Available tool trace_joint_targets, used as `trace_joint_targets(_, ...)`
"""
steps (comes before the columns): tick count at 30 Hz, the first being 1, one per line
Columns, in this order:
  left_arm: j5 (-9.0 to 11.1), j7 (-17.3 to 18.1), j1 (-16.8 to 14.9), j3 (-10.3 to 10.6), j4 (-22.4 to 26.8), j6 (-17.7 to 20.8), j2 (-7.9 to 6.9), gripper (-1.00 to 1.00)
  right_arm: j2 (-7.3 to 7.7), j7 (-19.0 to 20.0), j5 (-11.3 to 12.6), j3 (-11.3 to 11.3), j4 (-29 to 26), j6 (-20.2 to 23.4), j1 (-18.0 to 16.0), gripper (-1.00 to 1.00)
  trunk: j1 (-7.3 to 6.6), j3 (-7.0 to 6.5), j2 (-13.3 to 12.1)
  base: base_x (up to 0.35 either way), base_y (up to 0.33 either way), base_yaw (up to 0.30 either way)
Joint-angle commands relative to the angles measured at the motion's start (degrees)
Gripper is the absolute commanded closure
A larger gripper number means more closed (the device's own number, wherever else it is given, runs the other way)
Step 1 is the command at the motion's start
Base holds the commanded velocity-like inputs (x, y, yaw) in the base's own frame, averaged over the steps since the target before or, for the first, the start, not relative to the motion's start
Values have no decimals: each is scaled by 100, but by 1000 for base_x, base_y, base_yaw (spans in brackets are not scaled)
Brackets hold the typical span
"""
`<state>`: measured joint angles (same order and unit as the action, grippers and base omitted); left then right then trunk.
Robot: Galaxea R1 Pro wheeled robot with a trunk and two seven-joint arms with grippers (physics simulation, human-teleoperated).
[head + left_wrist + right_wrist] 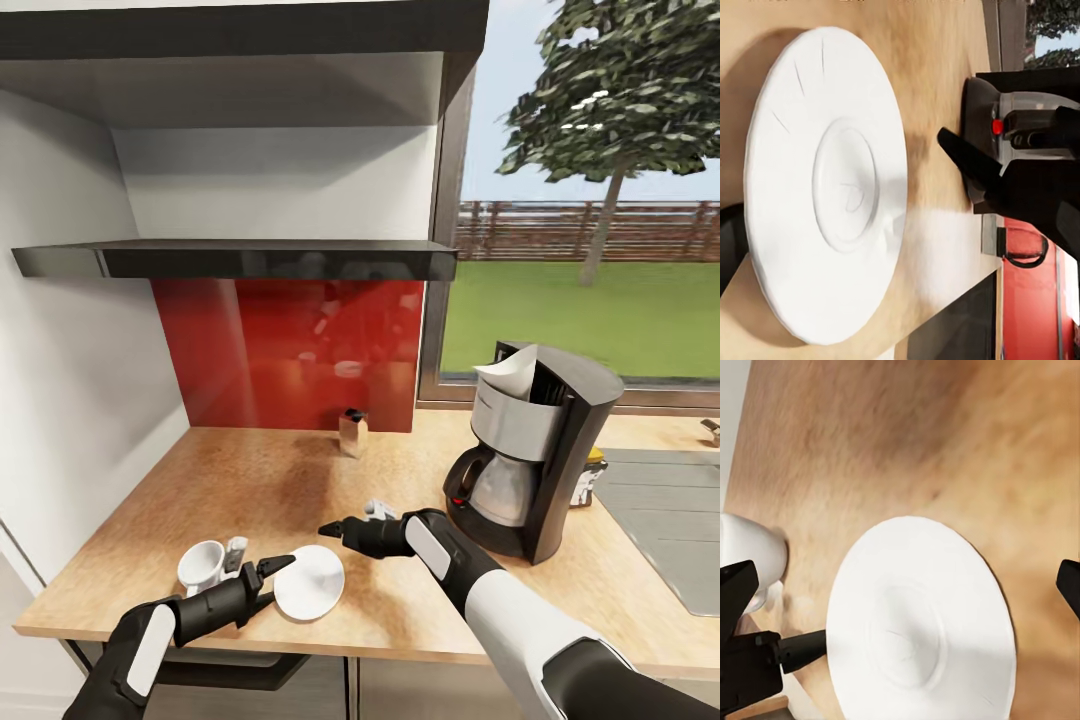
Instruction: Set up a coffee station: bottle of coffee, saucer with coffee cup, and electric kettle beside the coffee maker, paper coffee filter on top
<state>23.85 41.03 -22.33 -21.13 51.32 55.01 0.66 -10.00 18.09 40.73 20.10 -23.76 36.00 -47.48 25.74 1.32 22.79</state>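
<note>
The left claw (272, 580) lies low over the table (250, 470) with its jaws apart, one fingertip at the near-left rim of the saucer (309, 582), the other also reaching toward its left rim. Just left of that claw sits the coffee cup (201, 565), upright on the bare wood beside the saucer and partly covered by the claw's wrist; its handle is hard to make out. The saucer lies flat and bare near the front edge, and in the left wrist view it (825, 187) is seen whole. The right claw (332, 528) hovers just beyond the saucer, dark fingers pointing left; the right wrist view shows one finger at each side of the picture, well apart, with the saucer (921, 622) between them. Further right stands the coffee maker (530, 455), the paper coffee filter (508, 385) sticking up from its top. Behind it the bottle of coffee (590, 478) peeks out, mostly hidden. The sink (665, 520) is cut off at the right.
</note>
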Motion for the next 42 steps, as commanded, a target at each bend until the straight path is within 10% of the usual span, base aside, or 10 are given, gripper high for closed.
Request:
trace_joint_targets(1,-61,28,-5,-28,1,3,3,-100,0,19,-21,2,9,12,-7,-100,4,14,13,0,0,0)
trace_joint_targets(6,-27,28,0,-30,-6,5,-27,-100,0,12,-30,2,34,12,-7,-100,4,14,13,0,0,0)
trace_joint_targets(7,-429,28,0,-28,-7,4,-28,-100,0,11,-33,2,39,12,-7,-100,4,14,13,0,0,0)
trace_joint_targets(42,-468,15,67,-31,-281,-10,-43,-100,0,10,-30,22,780,3,-7,-100,4,14,13,0,24,0)
